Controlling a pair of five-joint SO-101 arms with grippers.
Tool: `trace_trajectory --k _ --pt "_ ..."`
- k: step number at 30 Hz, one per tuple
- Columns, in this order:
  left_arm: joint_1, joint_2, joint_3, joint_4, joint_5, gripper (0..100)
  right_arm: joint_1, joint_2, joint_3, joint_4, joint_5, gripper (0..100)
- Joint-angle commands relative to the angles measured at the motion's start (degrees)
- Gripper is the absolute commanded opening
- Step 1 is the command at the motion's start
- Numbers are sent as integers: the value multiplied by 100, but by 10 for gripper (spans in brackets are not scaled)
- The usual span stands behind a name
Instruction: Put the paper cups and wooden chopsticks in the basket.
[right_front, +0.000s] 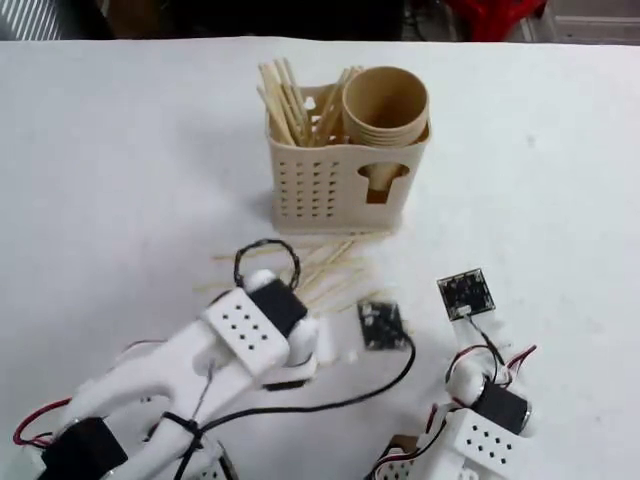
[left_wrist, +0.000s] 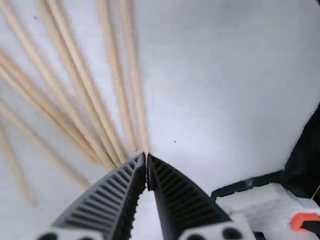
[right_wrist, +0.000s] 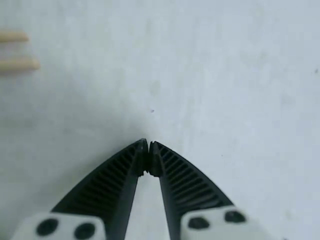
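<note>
A beige slotted basket (right_front: 335, 190) stands upright at the table's middle back. Stacked paper cups (right_front: 385, 105) fill its right compartment and several wooden chopsticks (right_front: 290, 100) stand in its left one. More loose chopsticks (right_front: 320, 265) lie fanned on the table just in front of the basket. My left gripper (left_wrist: 146, 161) is shut, its tips resting at the near ends of these chopsticks (left_wrist: 117, 95); one end touches the tips. My right gripper (right_wrist: 148, 150) is shut over bare table, with two chopstick ends (right_wrist: 17, 50) off to its side.
The left arm (right_front: 245, 335) stretches from the front left toward the loose chopsticks, with a black cable (right_front: 330, 400) trailing behind it. The right arm (right_front: 485, 420) sits low at the front right. The white table (right_front: 120, 180) runs wide on both sides of the basket.
</note>
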Motion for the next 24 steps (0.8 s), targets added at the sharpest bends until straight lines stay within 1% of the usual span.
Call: trace_trajectory --k 1,4,6,10,12,16,21,24 --pt "48 -31 422 -396 -448 32 48 -40 -26 40 -18 17" --pt "57 136 800 -905 -554 98 48 -40 -26 40 -18 17" --pt "48 268 967 -1222 -677 126 48 -40 -26 40 -18 17" --pt "31 681 1037 -1389 -756 128 48 -40 -26 40 -18 17" --pt "-101 927 993 -1389 -782 128 48 -40 -26 40 -18 17" --pt "-936 1411 695 -1459 -844 127 48 -40 -26 40 -18 17" --pt "-2255 1956 18 -1582 -1477 127 48 -40 -26 40 -18 17" --pt "-2818 2114 -466 -1530 -1776 127 48 -40 -26 40 -18 17"
